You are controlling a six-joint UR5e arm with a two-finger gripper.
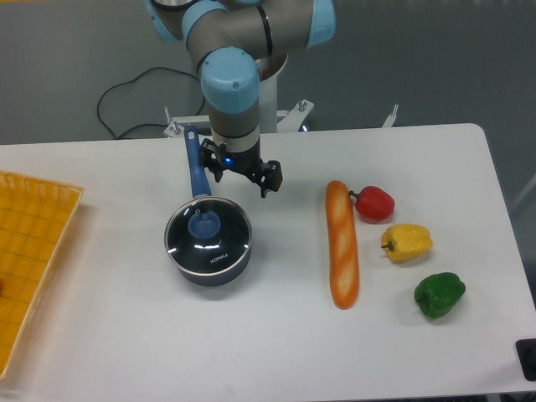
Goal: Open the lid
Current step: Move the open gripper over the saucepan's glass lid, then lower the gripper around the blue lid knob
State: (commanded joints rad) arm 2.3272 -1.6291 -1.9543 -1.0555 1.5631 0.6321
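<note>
None of the work on the lid [208, 234] is done: the glass disc sits flat and closed on the saucepan [207, 248], left of the surface's middle, its blue knob [203, 224] untouched. The hand [243, 175] hovers just behind and to the right of the pan, near the far end of its handle [196, 163], empty, with its fingers spread apart. Judging by this, the hand has yet to centre over the knob, come down, close on it and lift the lid clear, so the whole grasp and removal remain. A baguette [342, 244] lies right of the pan, with red [374, 203], yellow [407, 242] and green [439, 294] peppers toward the right edge, and an orange tray [29, 251] at the left edge.
</note>
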